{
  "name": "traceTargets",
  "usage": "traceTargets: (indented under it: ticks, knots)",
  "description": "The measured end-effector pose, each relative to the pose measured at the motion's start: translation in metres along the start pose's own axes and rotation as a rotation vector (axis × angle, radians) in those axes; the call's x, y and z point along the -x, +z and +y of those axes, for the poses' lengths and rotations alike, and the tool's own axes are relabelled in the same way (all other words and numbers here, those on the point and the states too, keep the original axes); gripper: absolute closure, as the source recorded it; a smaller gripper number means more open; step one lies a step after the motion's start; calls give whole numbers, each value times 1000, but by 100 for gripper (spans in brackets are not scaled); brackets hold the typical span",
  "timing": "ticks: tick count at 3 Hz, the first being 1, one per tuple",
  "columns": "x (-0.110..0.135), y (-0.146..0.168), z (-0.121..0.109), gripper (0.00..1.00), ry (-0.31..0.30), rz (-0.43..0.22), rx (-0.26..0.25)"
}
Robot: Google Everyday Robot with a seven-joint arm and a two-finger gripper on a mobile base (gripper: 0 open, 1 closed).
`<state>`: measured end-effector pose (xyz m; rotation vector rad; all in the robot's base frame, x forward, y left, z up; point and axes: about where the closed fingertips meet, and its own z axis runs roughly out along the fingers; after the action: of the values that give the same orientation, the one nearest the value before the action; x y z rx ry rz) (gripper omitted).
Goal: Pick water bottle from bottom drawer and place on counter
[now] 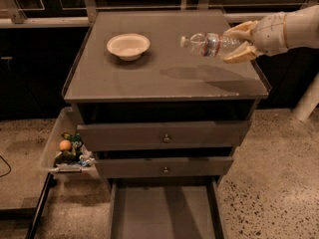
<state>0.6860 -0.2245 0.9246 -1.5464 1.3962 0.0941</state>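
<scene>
— Where is the bottle [207,45]?

— In the air over the surface [164,81], above its right rear part as the camera sees it. Its shadow [199,73] falls on the top a little below it in the picture, apart from the bottle itself.

— And how does it lie?

— On its side. The long axis runs almost level, across the picture from right to left. The white cap [184,41] points to the picture's left, towards the bowl [128,46], and the base end sits to the right, inside the end effector [235,45].

— What is the end effector doing?

— It comes in from the picture's right edge on a pale arm. Its two fingers are pinching the bottle at the base half, one finger [240,30] over it and the other under it. The label band and the neck stick out free to the left.

— The bowl?

— Upright on the surface, left of the middle towards the back, well apart from the bottle.

— And the drawer [162,213]?

— Pulled out at the bottom of the cabinet, towards the camera. Its floor shows bare. Above it are two more drawers, each with a round knob [166,139], pulled out only slightly.

— Anything else?

— A clear bin [52,143] beside the cabinet on the picture's left, with small items in it, one of them orange and round. The speckled floor [269,183] lies around.
</scene>
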Motion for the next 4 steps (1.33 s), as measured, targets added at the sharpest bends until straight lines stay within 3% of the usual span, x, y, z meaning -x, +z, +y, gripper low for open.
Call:
traceTargets:
  ticks: [1,2,4]
  knots:
    - [-4,17,-14,100,59,-23,14]
    - [-22,39,-11,100,133,44,60]
    - [-43,68,7,100,177,185,148]
